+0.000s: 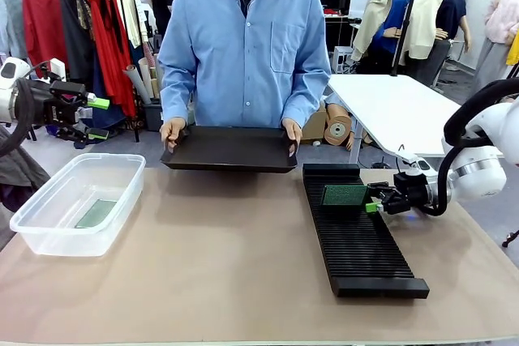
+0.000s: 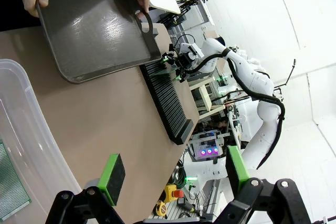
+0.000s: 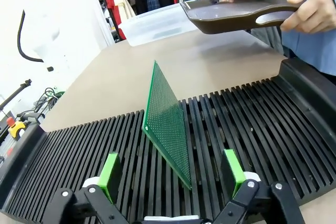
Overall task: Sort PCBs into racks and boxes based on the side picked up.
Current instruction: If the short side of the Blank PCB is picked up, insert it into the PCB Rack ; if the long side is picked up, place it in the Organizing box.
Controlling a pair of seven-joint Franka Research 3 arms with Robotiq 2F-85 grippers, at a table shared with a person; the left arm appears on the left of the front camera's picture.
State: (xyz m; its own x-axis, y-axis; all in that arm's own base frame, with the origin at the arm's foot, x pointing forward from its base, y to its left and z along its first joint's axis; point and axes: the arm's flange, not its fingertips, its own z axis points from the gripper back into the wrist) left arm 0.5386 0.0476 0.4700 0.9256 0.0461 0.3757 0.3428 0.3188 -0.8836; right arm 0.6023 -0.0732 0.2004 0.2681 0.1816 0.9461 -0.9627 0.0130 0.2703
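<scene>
Two boards are already sorted on the bench (image 1: 227, 257): one PCB (image 3: 167, 124) stands on edge in a slot of the black rack (image 1: 361, 237) at right, framed by the right pincer (image 3: 173, 174), its green pads spread wide and holding nothing. Another PCB (image 1: 96, 214) lies flat in the clear box (image 1: 49, 232) at left. Above it, the left pincer (image 1: 97, 118) hangs open and empty. Beyond, a person holds a black tray (image 1: 231, 149); judging by this, placement looks done, and the next pickup calls for another board.
</scene>
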